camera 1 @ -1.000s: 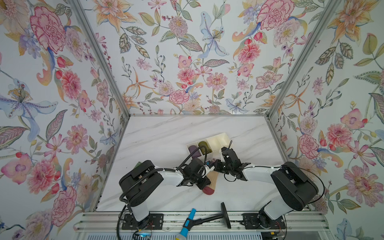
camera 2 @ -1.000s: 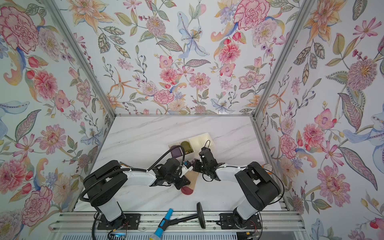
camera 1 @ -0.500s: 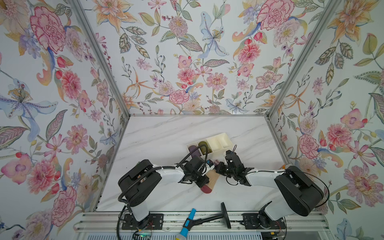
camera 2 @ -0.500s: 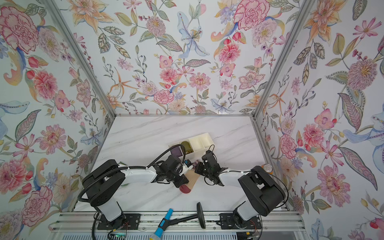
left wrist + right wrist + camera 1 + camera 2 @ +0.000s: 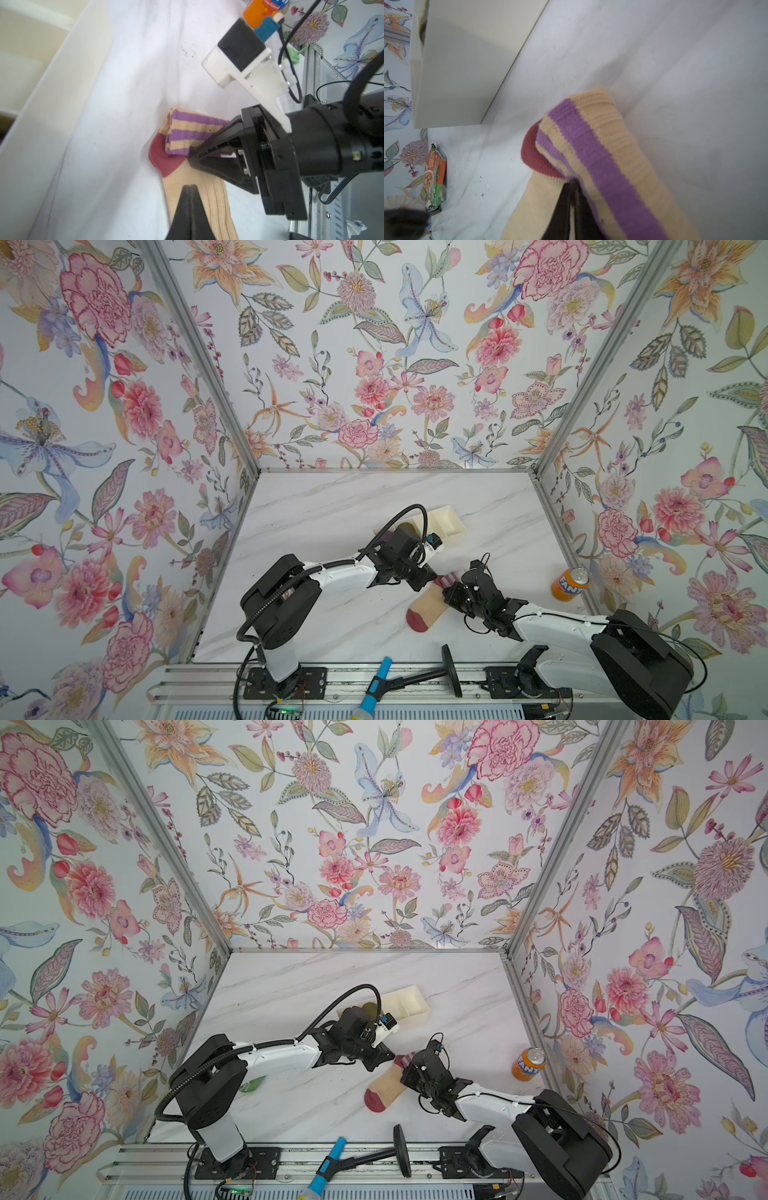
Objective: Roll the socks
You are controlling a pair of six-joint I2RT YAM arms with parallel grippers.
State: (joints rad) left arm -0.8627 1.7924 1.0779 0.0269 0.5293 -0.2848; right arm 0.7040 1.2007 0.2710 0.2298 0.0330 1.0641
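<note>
table (image 5: 332,510): white marble | socks (image 5: 428,608): at fingertips of left gripper (image 5: 189,186) and right gripper (image 5: 572,182) | divided cream tray (image 5: 457,531): beyond fingertips | orange can (image 5: 571,583): well outside right gripper | snack packet (image 5: 251,1083): far behind left gripper

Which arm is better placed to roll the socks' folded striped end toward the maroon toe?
Right, likely: the right gripper is shut on the socks at their folded-over striped end and could carry it onward. The left gripper is shut on nothing, tips over the tan part.
</note>
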